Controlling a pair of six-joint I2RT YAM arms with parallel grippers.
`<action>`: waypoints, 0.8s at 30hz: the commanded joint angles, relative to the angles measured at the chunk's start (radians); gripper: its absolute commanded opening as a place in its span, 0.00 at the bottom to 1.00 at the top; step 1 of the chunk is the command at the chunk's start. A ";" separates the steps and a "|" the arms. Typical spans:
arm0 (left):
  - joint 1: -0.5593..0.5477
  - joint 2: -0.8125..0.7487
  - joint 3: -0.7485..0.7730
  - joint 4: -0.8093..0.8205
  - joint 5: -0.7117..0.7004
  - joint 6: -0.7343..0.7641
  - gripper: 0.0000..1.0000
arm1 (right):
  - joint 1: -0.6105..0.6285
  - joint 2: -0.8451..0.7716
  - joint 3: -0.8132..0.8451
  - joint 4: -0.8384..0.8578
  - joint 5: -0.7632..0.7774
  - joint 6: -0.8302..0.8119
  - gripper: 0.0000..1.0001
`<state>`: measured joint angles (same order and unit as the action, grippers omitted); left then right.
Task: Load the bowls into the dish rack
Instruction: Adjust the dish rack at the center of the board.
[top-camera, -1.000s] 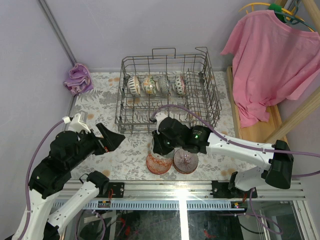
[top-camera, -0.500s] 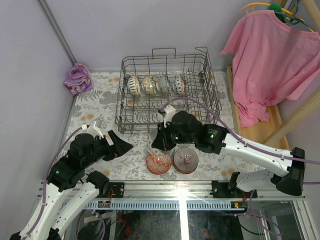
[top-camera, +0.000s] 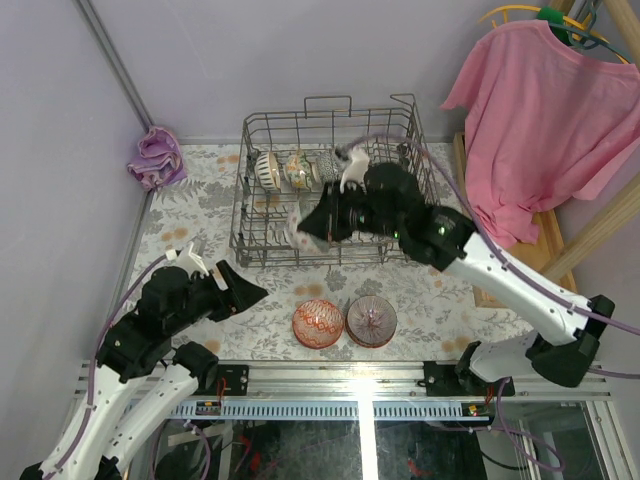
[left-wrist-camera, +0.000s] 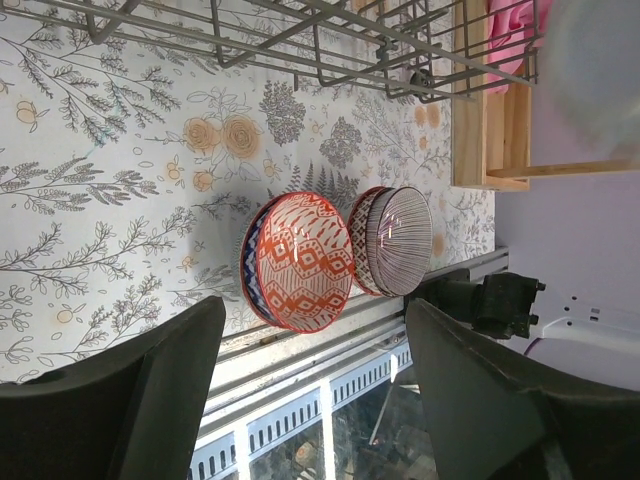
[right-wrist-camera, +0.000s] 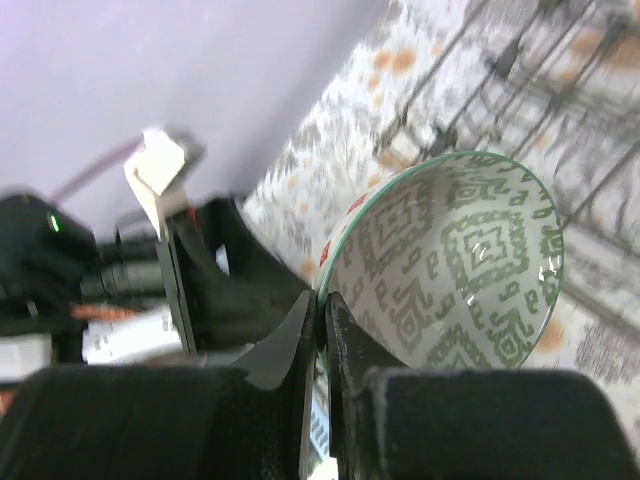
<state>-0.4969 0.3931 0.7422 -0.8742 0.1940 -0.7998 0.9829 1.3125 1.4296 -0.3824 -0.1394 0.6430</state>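
Right gripper (right-wrist-camera: 322, 300) is pinching the rim of a green-patterned bowl (right-wrist-camera: 450, 260), up in the air over the front half of the dish rack (top-camera: 265, 250). Left gripper (left-wrist-camera: 315, 303) hangs off the rack's front-left corner, jaws wide, nothing in them. An orange bowl (left-wrist-camera: 305, 262) and a striped bowl (left-wrist-camera: 398, 240) sit side by side just in front of the rack. Four more bowls (top-camera: 310, 168) stand in its back row.
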 joint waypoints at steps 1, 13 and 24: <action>-0.002 -0.011 0.043 0.032 0.043 0.017 0.72 | -0.142 0.124 0.245 0.082 -0.102 -0.013 0.00; -0.001 -0.064 0.042 -0.024 0.097 0.025 0.73 | -0.444 0.660 0.800 0.381 -0.372 0.224 0.00; -0.002 -0.067 0.029 -0.016 0.065 -0.008 0.73 | -0.529 1.035 1.034 0.688 -0.400 0.432 0.00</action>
<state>-0.4969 0.3256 0.7731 -0.8970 0.2066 -0.8017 0.4702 2.3207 2.3718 0.0460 -0.4934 0.9562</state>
